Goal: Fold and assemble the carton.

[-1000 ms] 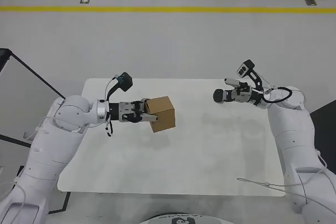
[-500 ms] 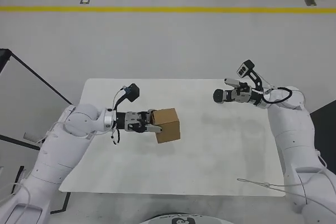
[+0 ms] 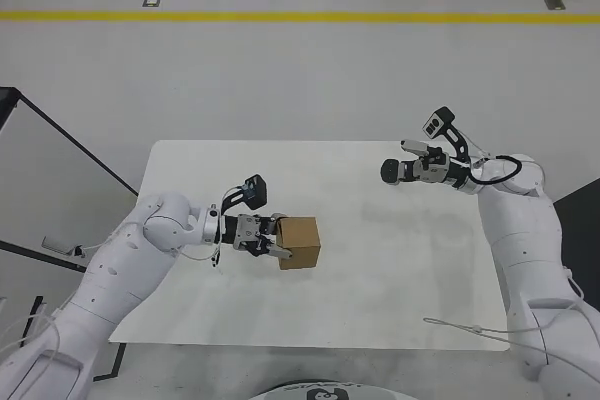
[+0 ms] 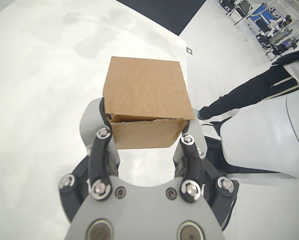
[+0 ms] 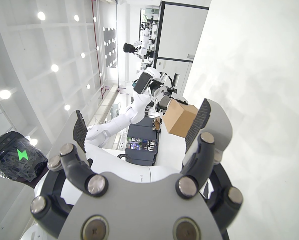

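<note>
Cardboard carton point(image 3: 300, 243), its underside hidden, pinched by left jaws; right jaws spread.

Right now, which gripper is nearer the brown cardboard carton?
Left. The left gripper is shut on the brown cardboard carton; the right gripper hangs open across the white table, well apart from it.

Lighting: bright and even, supplied by round ceiling lamps point(image 5: 54, 67), rendered as blown-out discs. Faint mottled shading was recorded on the white desk point(image 4: 39, 51). Straight lines were bowed toward the edges in both wrist views.
</note>
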Tool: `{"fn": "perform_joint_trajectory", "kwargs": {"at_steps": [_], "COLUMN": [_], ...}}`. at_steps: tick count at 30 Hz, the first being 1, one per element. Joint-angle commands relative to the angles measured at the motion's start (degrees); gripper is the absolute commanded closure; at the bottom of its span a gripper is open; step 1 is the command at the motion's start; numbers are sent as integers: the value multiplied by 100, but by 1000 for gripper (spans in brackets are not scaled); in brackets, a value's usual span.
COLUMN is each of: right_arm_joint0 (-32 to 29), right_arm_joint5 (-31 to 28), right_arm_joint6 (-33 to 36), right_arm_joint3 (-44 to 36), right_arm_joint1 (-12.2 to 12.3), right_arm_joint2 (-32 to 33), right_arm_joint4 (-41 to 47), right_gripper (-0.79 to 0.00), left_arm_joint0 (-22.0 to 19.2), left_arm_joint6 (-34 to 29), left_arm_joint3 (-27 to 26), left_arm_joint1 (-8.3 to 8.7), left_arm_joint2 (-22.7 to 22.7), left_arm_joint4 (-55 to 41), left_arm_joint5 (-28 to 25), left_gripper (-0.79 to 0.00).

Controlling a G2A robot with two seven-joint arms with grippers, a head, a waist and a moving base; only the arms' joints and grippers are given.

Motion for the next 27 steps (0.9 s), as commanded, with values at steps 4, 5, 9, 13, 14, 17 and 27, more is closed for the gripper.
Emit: {"fn": "perform_joint_trajectory", "kwargs": {"at_steps": [4, 5, 9, 13, 14, 17, 27], "right_arm_joint0": [0, 0, 0, 0, 0, 0, 0], "right_arm_joint5": [0, 0, 0, 0, 0, 0, 0], "right_arm_joint6": [0, 0, 0, 0, 0, 0, 0], "right_arm_joint3": [0, 0, 0, 0, 0, 0, 0], "right_arm_joint1": [0, 0, 0, 0, 0, 0, 0], "right_arm_joint2": [0, 0, 0, 0, 0, 0, 0], "right_arm_joint4": [0, 0, 0, 0, 0, 0, 0], "right_gripper": [-785, -785, -785, -785, -785, -785, -785], "left_arm_joint0": [6, 14, 0, -119, -178, -363, -628], "left_arm_joint6": [24, 100, 664, 1617, 1855, 2488, 3328], "left_arm_joint3": [16, 18, 99, 249, 354, 564, 984], "left_arm_joint1": [0, -3, -94, -257, -301, -433, -586], "left_arm_joint2": [-10, -31, 124, 369, 424, 689, 1072], "left_arm_joint4": [27, 131, 815, 1780, 2012, 2729, 3445], "left_arm_joint5": [54, 157, 0, 0, 0, 0, 0], "left_gripper": [0, 0, 0, 0, 0, 0, 0]}}
